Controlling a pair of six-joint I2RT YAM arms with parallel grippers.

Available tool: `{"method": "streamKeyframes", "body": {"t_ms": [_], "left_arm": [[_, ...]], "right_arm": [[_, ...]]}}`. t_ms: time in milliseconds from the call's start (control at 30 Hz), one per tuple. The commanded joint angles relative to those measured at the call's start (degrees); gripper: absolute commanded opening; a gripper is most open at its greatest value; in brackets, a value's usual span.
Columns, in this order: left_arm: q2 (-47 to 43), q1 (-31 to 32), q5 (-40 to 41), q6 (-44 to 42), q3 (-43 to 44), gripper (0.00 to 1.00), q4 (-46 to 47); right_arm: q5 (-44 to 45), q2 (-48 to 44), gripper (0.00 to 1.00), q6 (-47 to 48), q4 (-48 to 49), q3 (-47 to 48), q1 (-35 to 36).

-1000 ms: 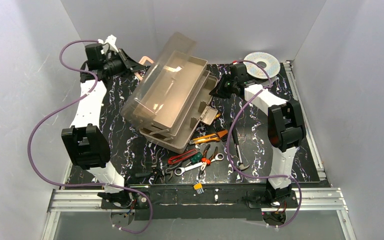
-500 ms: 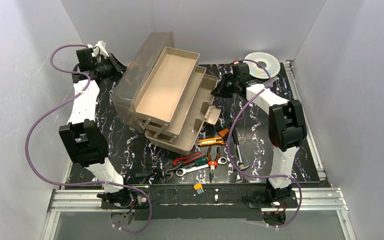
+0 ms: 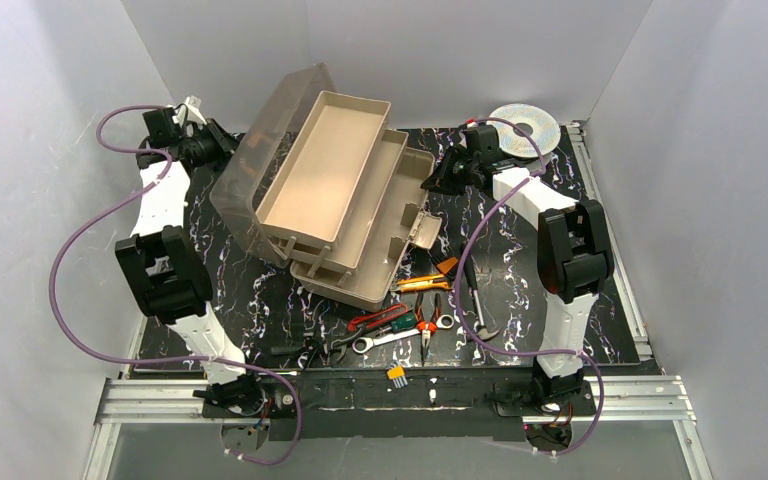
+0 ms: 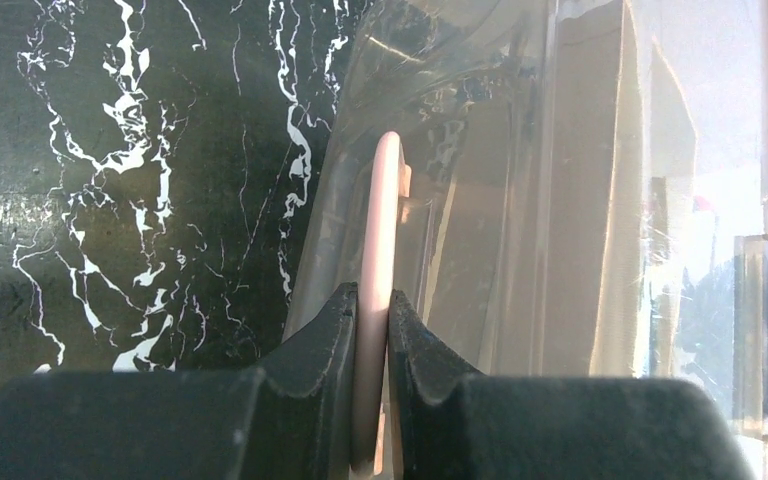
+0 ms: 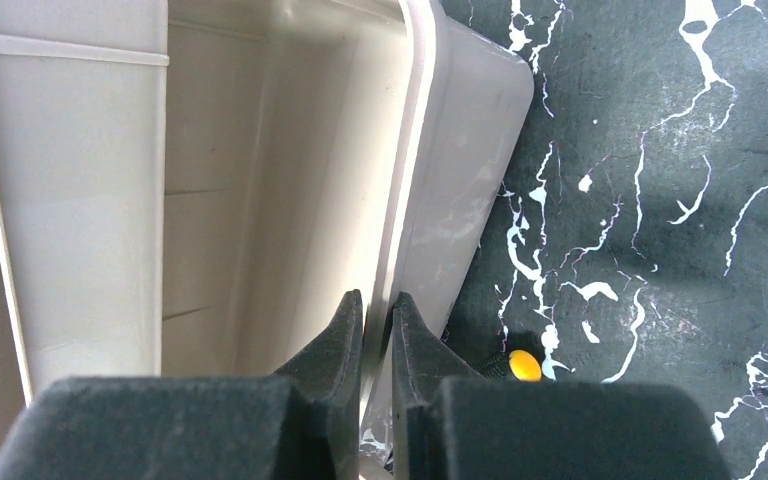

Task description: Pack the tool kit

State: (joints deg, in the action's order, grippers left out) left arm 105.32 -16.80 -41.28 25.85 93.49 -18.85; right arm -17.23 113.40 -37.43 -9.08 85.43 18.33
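Two wrist views alone show grips: left jaws pinch handle [image 4: 379,250], right jaws pinch toolbox rim [image 5: 408,150].

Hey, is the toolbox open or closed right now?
Open: the toolbox has its smoky lid swung back and its trays stepped out.

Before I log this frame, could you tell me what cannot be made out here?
- Top view: toolbox base interior, mostly covered by the fold-out trays.
- Top view: tool pile, too small to name each.
- Left wrist: trays, hazy through the smoky lid.
- Right wrist: yellow object, too little shown.
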Motion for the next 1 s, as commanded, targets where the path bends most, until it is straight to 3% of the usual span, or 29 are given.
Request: {"method": "streamKeyframes", "body": {"t_ms": [0, 67, 100, 200, 267, 500, 700, 833, 967], "left_arm": [[1.4, -4.2, 16.7, -5.0, 3.0, 0.00, -3.2], [2.1, -4.4, 17.0, -5.3, 4.1, 0.03, -4.1], [2.6, -4.7, 17.1, -5.1, 4.9, 0.12, -4.8], [3.3, -6.0, 12.4, -2.5, 6.1, 0.59, -5.0], [3.0, -6.6, 10.4, -0.1, 6.3, 0.70, -3.8], [3.0, -7.7, 7.2, 3.9, 12.5, 0.76, -5.3], [2.2, -7.7, 4.2, 6.5, 11.1, 0.76, -4.0], [-1.9, -7.7, 7.8, 4.4, 6.4, 0.76, -5.0], [-12.3, -7.2, 16.5, 2.7, -0.9, 0.79, -4.3]], "right_arm": [[-3.4, -1.4, 0.01, 5.9, 0.2, 0.7, -1.5], [-3.5, -1.4, 0.01, 5.9, 0.3, 0.7, -1.5], [-3.5, -1.4, 0.01, 5.9, 0.3, 0.6, -1.5], [-3.8, -1.6, 0.01, 6.0, 0.3, 0.6, -1.5], [-3.8, -1.5, 0.01, 6.0, 0.4, 0.7, -1.6], [-4.5, -1.3, 0.01, 6.1, 0.5, 0.8, -1.6], [-5.0, -1.1, 0.01, 6.0, 0.5, 0.9, -1.5], [-5.2, -1.1, 0.01, 6.2, 0.3, 1.2, -1.6], [-6.5, 0.5, 0.01, 6.5, -0.9, 3.5, -1.3]]}}
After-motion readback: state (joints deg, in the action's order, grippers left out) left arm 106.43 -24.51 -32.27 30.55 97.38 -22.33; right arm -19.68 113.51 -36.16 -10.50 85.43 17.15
